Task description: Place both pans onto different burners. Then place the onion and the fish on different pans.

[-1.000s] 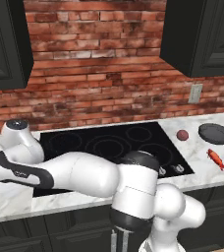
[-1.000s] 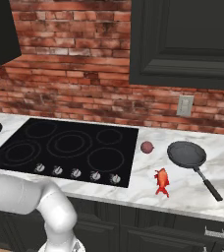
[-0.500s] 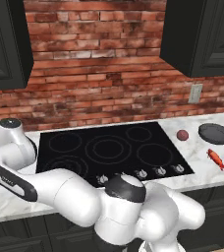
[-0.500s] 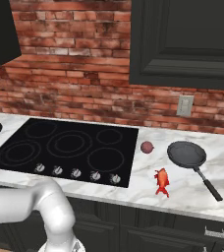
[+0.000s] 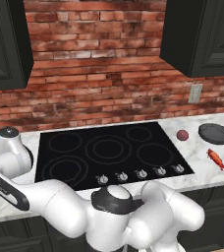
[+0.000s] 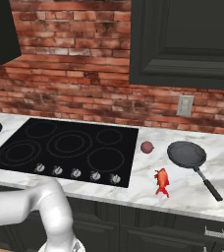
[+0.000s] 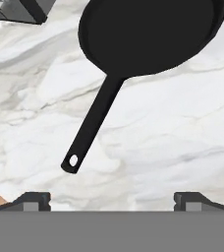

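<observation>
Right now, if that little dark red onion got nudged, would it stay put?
Probably not. The onion looks round like a ball, so it would likely roll across the smooth marble counter. It sits loose between the cooktop and the smaller pan, which might stop it.

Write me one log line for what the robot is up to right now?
stage: reaching for larger pan | jaws: open, above its handle, not touching | smaller pan, onion, fish: on counter right of cooktop | burners: bare
</observation>
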You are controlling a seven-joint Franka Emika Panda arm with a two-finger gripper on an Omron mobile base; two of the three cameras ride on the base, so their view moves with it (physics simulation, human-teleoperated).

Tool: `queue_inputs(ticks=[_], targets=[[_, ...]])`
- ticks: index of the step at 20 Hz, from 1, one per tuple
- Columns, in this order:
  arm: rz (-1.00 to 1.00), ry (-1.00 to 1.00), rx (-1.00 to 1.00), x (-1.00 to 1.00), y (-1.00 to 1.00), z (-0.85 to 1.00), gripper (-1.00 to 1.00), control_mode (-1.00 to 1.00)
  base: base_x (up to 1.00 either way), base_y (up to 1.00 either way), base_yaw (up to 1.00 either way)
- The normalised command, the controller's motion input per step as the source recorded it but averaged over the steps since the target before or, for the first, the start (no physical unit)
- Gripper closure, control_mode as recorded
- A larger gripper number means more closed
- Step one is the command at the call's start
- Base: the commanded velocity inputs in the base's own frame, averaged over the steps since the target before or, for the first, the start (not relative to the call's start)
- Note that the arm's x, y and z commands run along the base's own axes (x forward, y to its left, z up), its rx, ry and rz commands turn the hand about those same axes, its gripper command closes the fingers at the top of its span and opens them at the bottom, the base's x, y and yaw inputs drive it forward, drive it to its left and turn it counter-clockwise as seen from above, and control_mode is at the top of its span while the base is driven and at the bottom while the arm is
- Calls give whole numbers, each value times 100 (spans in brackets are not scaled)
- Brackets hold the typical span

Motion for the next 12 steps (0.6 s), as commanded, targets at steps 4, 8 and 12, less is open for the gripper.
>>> queue_inputs(ticks=[4,8,12], targets=[[-2,0,0,21,42,-22,-100,-100,0,0,0],[-6,2,0,15,37,-8,-100,-100,0,0,0],[-5,0,0,0,27,-1,-100,-100,0,0,0]])
